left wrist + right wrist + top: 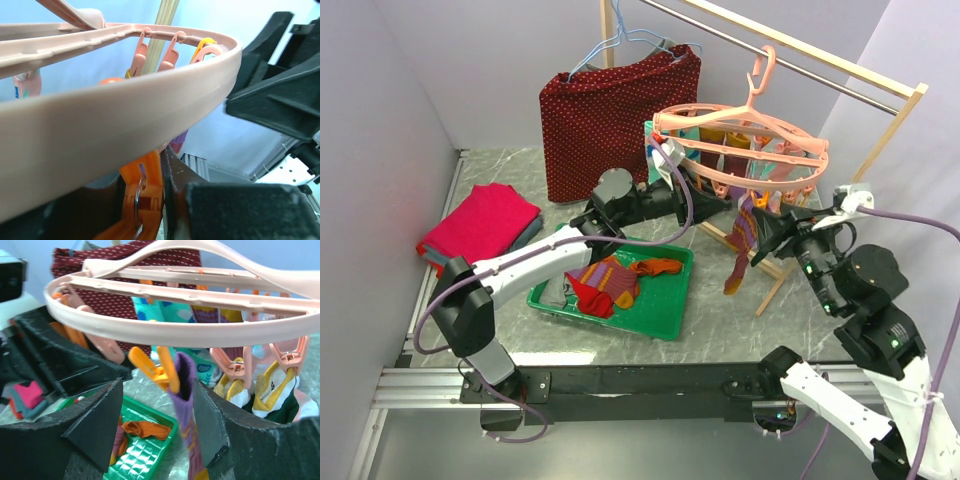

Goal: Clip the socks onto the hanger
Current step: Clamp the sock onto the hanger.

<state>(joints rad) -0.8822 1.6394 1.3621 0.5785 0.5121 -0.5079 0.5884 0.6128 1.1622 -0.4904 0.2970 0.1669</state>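
Salmon-pink hanger [175, 333] on the rail [820, 74], purple-orange striped sock [187, 405] below its ring, other socks [610, 282] heaped in green tray [665, 312].

Marbled table [740, 330] bears green tray [665, 305] and folded cloths [480, 225].

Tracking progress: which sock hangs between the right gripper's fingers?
The purple-orange striped sock; the others lie in the green tray or hang clipped behind.

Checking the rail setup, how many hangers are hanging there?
3: the salmon-pink round hanger hooked on the rail, and two light-blue wire hangers at its left end, carrying the dark-red dotted cloth.
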